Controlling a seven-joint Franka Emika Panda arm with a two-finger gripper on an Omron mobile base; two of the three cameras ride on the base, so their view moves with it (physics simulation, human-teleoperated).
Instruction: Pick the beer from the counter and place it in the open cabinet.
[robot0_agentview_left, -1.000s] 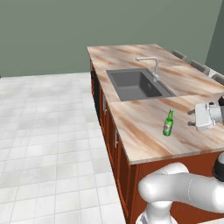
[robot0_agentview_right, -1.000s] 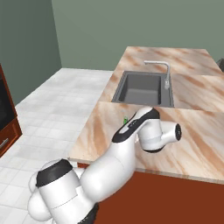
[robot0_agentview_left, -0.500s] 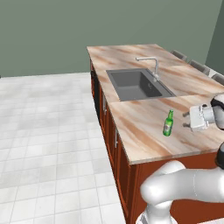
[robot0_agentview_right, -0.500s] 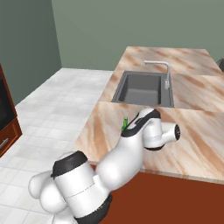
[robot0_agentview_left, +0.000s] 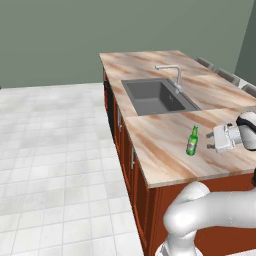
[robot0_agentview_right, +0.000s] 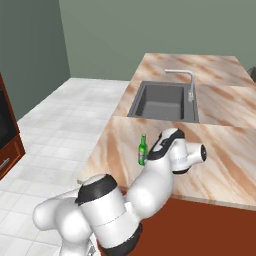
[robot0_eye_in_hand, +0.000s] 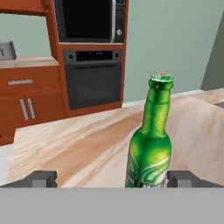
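Green glass, the beer (robot0_agentview_left: 192, 141) stands upright on the marble table (robot0_agentview_left: 160, 150), near its front edge and well short of the grey sink (robot0_agentview_left: 159, 96). The hand (robot0_agentview_left: 214, 141) hovers level just beside it, fingers (robot0_eye_in_hand: 43, 178) spread apart, touching nothing.

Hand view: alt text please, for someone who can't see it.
A green beer stands upright on the counter, close in front of the open end effector and nearer its right fingertip. Behind are a built-in oven and wood drawers.
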